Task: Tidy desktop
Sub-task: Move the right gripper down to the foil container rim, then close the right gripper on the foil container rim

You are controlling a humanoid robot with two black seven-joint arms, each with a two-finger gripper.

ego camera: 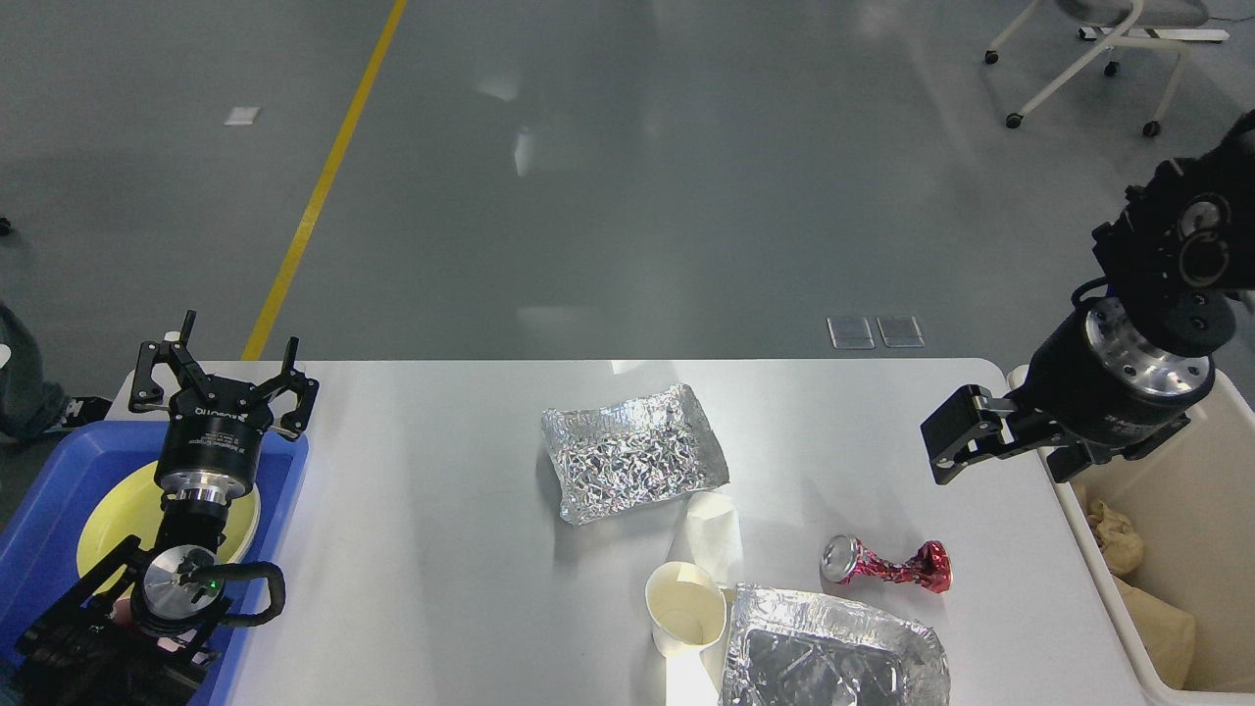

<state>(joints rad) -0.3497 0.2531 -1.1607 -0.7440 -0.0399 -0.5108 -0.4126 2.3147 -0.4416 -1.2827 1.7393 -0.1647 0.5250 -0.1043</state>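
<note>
at least five pieces of litter lie on the white counter [412, 549]: a crumpled foil tray [632, 453] near the middle, a paper cup [688, 606] standing upright towards the near edge, another white paper cup just behind it, a second foil tray [833, 649] just beside the cup at the near edge, and a crushed red can [885, 566] a little to the right of the cup. the counter itself fills the lower half of the view, running between a blue tray [39, 510] on the left and a cream bin [1157, 637] on the right.

the left hand [225, 368] hovers over the far corner of the blue tray, fingers spread wide and holding nothing; a yellow plate [113, 515] sits in the tray beneath the arm. the right hand [956, 441] hangs over the counter's right end, just beside the bin's rim, and points almost straight down. i cannot tell whether its fingers are parted, though nothing shows in them. the bin holds some crumpled brownish paper [1118, 525].

as i judge it, this is a moment between pickups, with no item in hand. the can is nearest the right hand and looks the likely next target. that calls for lowering and reaching left, then closing across the can's pinched waist, since its glossy crushed body may slip or roll.
</note>
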